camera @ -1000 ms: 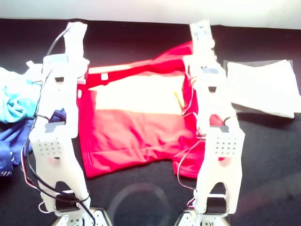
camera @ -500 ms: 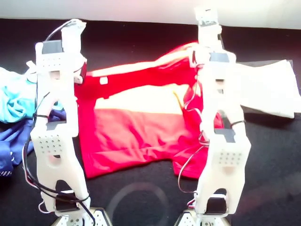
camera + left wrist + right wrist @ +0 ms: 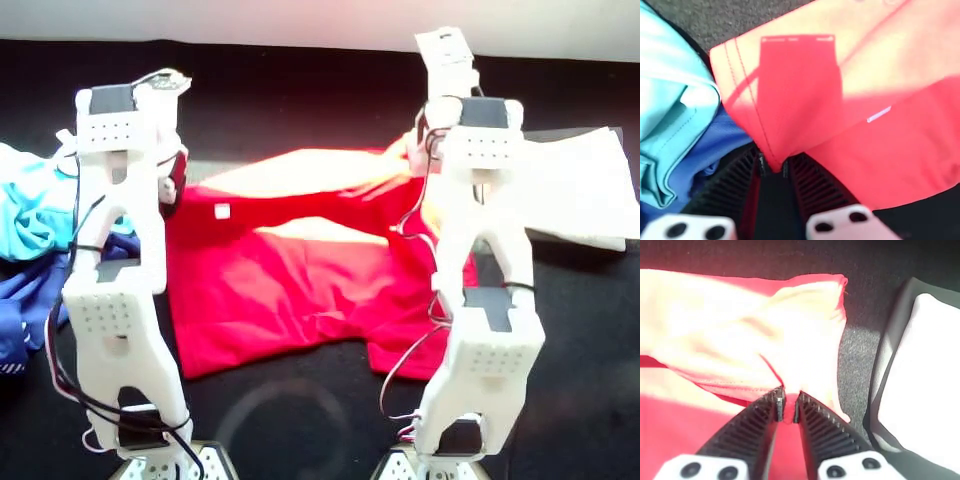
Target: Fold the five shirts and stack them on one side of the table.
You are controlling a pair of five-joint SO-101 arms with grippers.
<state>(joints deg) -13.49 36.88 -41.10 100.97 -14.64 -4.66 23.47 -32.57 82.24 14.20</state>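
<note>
Red shirt (image 3: 290, 290) lay spread in the middle of the black tabletop (image 3: 300, 95), between the 2 arms. Its near part rested flat on the surface with some wrinkles, while its far edge was lifted and hung as a bright band from one arm to the other. A small white label (image 3: 222, 211) was visible on the cloth close to the left arm.

At the far left corner of the shirt, the left gripper (image 3: 772, 167) was clamped on the stitched hem, and the red cloth came out from between its 2 ribbed black fingers (image 3: 812, 185). At the far right corner, the right gripper (image 3: 788, 407) was pinched together on a fold of the same shirt, with only a thin strip of red between its fingers.

Just beside the left arm, at the left edge of the tabletop, a light blue shirt (image 3: 35, 215) lay crumpled, and a dark blue shirt (image 3: 25, 290) lay partly under it, nearer to the arm bases. In the left wrist view both of them touched the red hem. On the right side, a white folded shirt (image 3: 560, 185) lay flat, apart from the red one, with a darker layer (image 3: 890, 365) showing at its edge.
</note>
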